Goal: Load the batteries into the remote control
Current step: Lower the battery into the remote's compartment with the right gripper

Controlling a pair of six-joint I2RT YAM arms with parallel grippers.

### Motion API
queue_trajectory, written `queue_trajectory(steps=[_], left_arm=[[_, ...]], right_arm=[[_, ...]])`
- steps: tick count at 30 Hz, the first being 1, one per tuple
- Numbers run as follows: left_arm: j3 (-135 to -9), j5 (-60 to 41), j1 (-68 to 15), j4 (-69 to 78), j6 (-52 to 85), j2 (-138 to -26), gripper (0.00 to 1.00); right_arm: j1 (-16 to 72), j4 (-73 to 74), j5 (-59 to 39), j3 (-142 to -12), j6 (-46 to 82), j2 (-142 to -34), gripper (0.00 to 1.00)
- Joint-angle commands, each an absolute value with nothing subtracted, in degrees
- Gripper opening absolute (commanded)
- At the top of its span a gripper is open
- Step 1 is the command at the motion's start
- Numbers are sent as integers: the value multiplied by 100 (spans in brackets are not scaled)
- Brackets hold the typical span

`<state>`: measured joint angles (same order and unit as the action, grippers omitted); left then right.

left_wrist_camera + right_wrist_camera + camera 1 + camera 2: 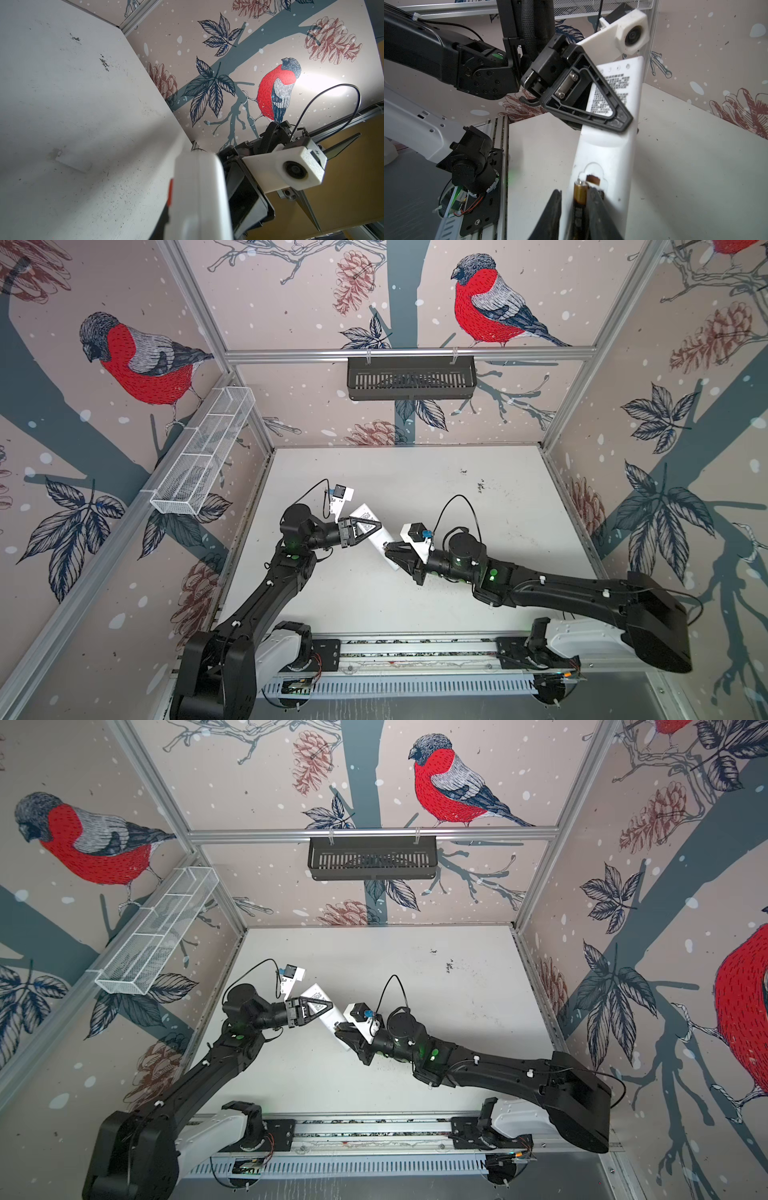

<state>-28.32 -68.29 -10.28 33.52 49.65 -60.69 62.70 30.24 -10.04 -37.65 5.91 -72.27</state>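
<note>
Far table (pixel 415 481) free (remote control (pixel 381 537) midway)

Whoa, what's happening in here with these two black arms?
The left tool is clamped on a slim white remote control, its labelled back facing up. The right tool is at the open battery slot at the remote's other end, jaws either side of a small black battery with a gold band that seems to sit in the slot, with a gap on one side.

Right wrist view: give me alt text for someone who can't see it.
A gold-banded battery lies in the open bay on the back of the white remote control, between the parted fingers of the right gripper. The left gripper clamps the remote's labelled end.
</note>
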Motion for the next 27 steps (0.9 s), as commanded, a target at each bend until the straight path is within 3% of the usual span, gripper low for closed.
queue_trajectory(steps=[1,10,27], left_arm=[[-2923,-6841,-1028,3322,4635,-6060,0],[-3058,-6640,-1020,2613,4092,-6143,0],[-3048,-6617,-929,2526,4016,-6074,0]], right_arm=[[6270,2904,-846,-3838,623,-7040,33],[6310,2286,-618,-4086,589,-6981,34],[6531,1973,-58,-4583,431,-7796,17]])
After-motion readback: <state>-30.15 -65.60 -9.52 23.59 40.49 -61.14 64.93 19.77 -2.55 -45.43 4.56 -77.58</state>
